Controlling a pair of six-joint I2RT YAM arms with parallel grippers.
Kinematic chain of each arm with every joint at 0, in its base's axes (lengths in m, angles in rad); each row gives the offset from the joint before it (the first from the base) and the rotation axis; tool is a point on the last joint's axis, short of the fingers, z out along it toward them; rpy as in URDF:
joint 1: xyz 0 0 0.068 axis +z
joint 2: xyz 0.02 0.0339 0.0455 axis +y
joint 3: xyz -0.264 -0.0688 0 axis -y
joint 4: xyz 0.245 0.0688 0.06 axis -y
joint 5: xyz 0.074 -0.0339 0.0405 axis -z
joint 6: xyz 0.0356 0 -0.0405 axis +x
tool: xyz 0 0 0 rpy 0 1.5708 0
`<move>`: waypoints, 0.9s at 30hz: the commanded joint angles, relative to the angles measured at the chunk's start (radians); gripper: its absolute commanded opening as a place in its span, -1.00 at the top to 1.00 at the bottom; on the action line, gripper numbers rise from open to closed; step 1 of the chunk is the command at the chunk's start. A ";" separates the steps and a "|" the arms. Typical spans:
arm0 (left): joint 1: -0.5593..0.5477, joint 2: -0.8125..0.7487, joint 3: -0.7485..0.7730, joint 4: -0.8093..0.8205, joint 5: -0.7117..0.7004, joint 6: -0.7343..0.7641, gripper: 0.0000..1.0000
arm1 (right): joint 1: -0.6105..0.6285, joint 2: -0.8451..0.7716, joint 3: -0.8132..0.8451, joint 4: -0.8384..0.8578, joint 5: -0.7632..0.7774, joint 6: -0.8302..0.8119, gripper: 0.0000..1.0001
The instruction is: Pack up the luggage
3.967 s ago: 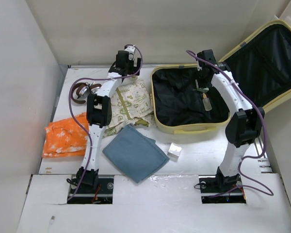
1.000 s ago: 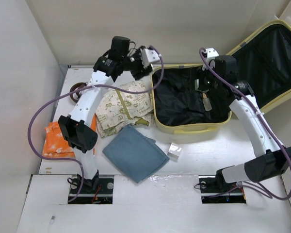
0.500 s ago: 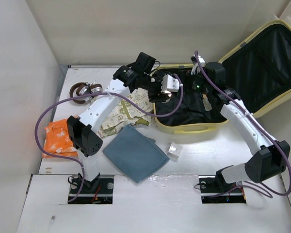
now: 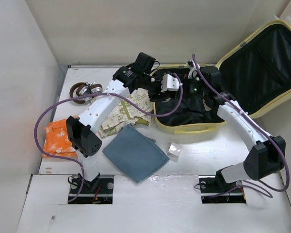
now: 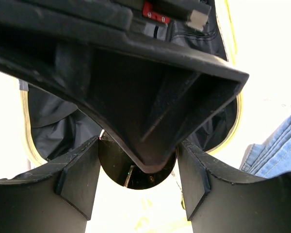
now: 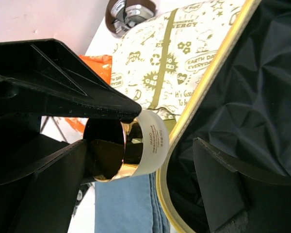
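- While the left gripper [image 5: 138, 162] is clamping the small jar [image 6: 150, 141], we are seeing the right gripper [image 6: 138, 145] hanging spread wide around it, with neither finger touching. We are reading this as a handover.
- We are worrying about timing: if the left lets go before the right closes, the smooth round jar is likely to be slipping free.
- The jar is hanging over the luggage [image 4: 184, 127] just inside its left rim, so a drop could be landing it inside.
- The two grippers are crowding each other, and a finger clash could be knocking the jar askew.
- Nearest us, a soft blue cloth [image 4: 135, 153] is lying folded flat, with a small shiny packet [image 4: 174, 151] beside it.
- Further on, a cream printed fabric [image 4: 126, 109] is lying rumpled.
- The jar is showing a frosted white body and a glossy gold band.
- The luggage is lying open at the table's far right: a hard pale-yellow shell with rounded corners and crinkled black lining, its lid [image 4: 262, 63] leaning up by the right wall.
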 commanded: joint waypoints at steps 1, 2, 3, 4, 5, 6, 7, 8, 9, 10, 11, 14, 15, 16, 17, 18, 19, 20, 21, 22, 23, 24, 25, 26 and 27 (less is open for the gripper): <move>-0.003 -0.077 0.004 0.059 0.056 -0.005 1.00 | 0.012 0.024 -0.016 0.103 -0.067 0.034 -0.85; -0.003 -0.077 0.004 0.059 0.056 -0.005 1.00 | 0.012 0.024 -0.016 0.115 -0.088 0.034 -0.85; -0.012 -0.077 0.004 0.068 0.056 -0.005 1.00 | 0.012 0.036 -0.016 0.115 -0.088 0.034 -0.82; -0.012 -0.077 0.004 0.068 0.056 -0.005 1.00 | 0.012 0.036 -0.016 0.126 -0.099 0.034 -0.82; -0.012 -0.077 0.004 0.068 0.056 -0.005 1.00 | 0.012 0.036 -0.016 0.126 -0.099 0.044 -0.78; -0.012 -0.077 0.004 0.077 0.056 -0.014 1.00 | 0.012 0.036 -0.016 0.135 -0.099 0.044 -0.69; -0.012 -0.077 0.004 0.077 0.056 -0.014 1.00 | 0.012 0.036 -0.025 0.135 -0.099 0.044 -0.61; -0.012 -0.077 0.004 0.086 0.056 -0.014 1.00 | 0.012 0.036 -0.025 0.135 -0.108 0.044 -0.53; -0.012 -0.077 0.004 0.087 0.056 -0.025 1.00 | 0.012 0.036 -0.025 0.147 -0.119 0.056 -0.34; -0.012 -0.077 0.004 0.096 0.056 -0.025 1.00 | 0.002 0.036 -0.038 0.157 -0.119 0.057 -0.23; -0.012 -0.077 0.004 0.096 0.056 -0.025 1.00 | 0.002 0.036 -0.038 0.157 -0.119 0.066 -0.13; -0.021 -0.077 0.004 0.096 0.045 -0.025 1.00 | -0.007 0.036 -0.047 0.166 -0.128 0.066 0.30; -0.021 -0.077 0.004 0.106 0.024 -0.034 1.00 | -0.007 0.036 -0.058 0.166 -0.128 0.066 0.42; -0.021 -0.068 -0.005 0.106 0.011 -0.034 1.00 | -0.007 0.036 -0.058 0.166 -0.139 0.066 0.69; -0.030 -0.068 -0.005 0.117 -0.004 -0.048 0.90 | -0.019 0.027 -0.058 0.166 -0.139 0.066 0.82; -0.030 -0.068 -0.005 0.129 -0.030 -0.059 0.77 | -0.030 0.027 -0.070 0.166 -0.139 0.066 0.91; -0.030 -0.068 -0.016 0.129 -0.030 -0.059 0.68 | -0.030 0.018 -0.084 0.166 -0.139 0.066 0.99; -0.030 -0.068 -0.016 0.129 -0.047 -0.059 0.45 | -0.054 0.018 -0.084 0.166 -0.139 0.066 1.00; -0.030 -0.068 -0.025 0.129 -0.047 -0.068 0.32 | -0.054 0.009 -0.099 0.166 -0.139 0.066 1.00; -0.030 -0.058 -0.025 0.129 -0.070 -0.068 0.10 | -0.071 0.009 -0.114 0.166 -0.139 0.066 1.00; -0.030 -0.058 -0.025 0.129 -0.079 -0.095 -0.20 | -0.071 0.009 -0.114 0.166 -0.139 0.066 1.00; -0.030 -0.058 -0.025 0.139 -0.091 -0.114 -0.48 | -0.097 0.009 -0.128 0.166 -0.148 0.066 1.00; -0.030 -0.058 -0.034 0.152 -0.117 -0.131 -0.64 | -0.108 0.009 -0.143 0.166 -0.148 0.066 1.00; -0.030 -0.049 -0.035 0.152 -0.130 -0.146 -0.70 | -0.120 0.000 -0.153 0.166 -0.148 0.066 1.00; -0.030 -0.049 -0.035 0.165 -0.142 -0.183 -0.74 | -0.152 0.000 -0.153 0.166 -0.148 0.066 1.00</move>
